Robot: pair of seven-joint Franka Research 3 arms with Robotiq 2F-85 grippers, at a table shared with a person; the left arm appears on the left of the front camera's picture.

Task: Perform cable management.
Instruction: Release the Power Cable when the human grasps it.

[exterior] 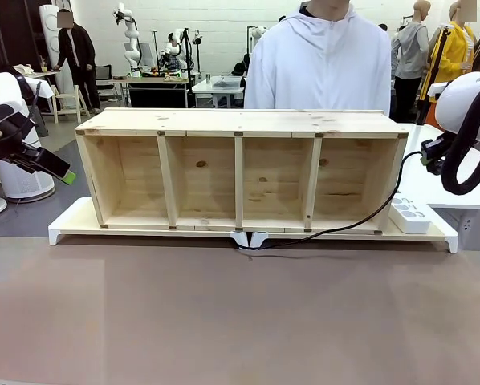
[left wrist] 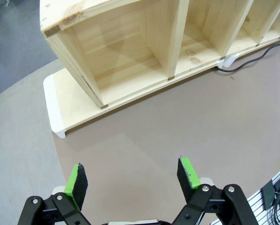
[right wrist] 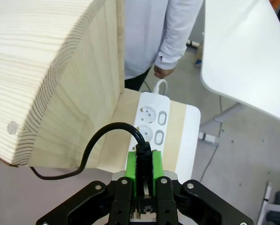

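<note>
Right claw (right wrist: 142, 176) clamped on cable plug above power strip; left claw (left wrist: 133, 180) wide open, empty, over bare table (exterior: 224, 321).
The cable (exterior: 344, 224) runs from the held plug down past the wooden shelf unit (exterior: 240, 160) end and along its base toward the middle. Power strip (right wrist: 154, 126) lies just below the plug; best to square the prongs over a socket and descend straight, leaving cord slack. No legible brand or writing.

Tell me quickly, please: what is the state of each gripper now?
Left gripper: open, holding nothing.
Right gripper: shut on the plug of the cable, above the power strip.
</note>
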